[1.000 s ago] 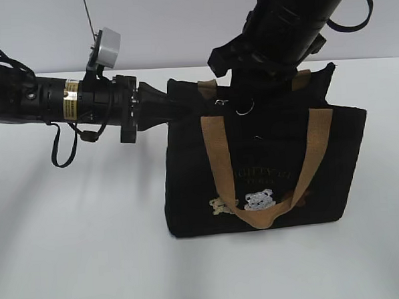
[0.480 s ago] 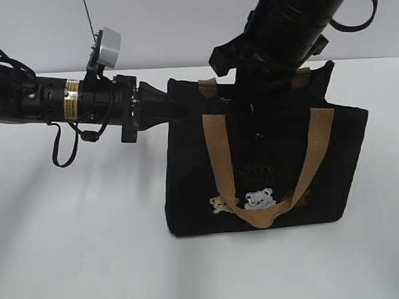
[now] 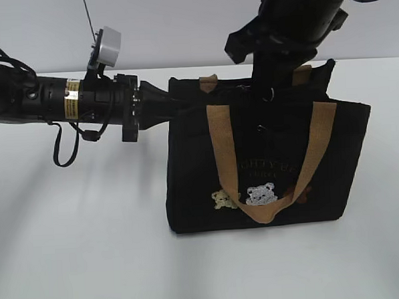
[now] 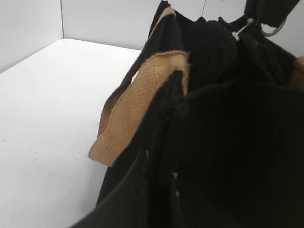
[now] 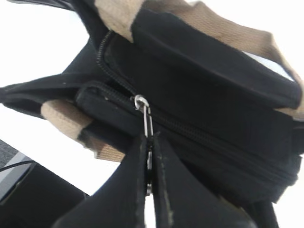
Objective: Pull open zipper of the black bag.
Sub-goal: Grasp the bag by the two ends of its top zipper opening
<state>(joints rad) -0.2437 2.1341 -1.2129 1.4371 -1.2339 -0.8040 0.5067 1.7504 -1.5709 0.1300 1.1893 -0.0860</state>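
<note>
The black bag [image 3: 334, 162] stands upright on the white table, with tan handles [image 3: 221, 155] and bear patches on its front. My left gripper [image 3: 175, 102] reaches in level from the left and is shut on the fabric of the bag's upper left corner; in the left wrist view its dark fingers [image 4: 142, 190] pinch that black cloth. My right gripper [image 3: 266, 84] comes down from above and is shut on the silvery pull [image 5: 145, 116] of the zipper [image 5: 209, 140]. The pull's ring [image 3: 269, 94] hangs just below its fingertips. The zip line runs along the bag's top [image 5: 213, 80].
The white table [image 3: 84, 249] spreads out to the left of and in front of the bag, with a pale wall behind. The left arm [image 3: 63, 103], with its cable loop, spans the left half at bag-top height. The rear handle [image 4: 135, 107] droops over the bag's far side.
My right gripper has shut on the zipper pull and moved right and slightly up along the bag's top. The bag has shifted a little to the right. The left gripper has stayed put.
</note>
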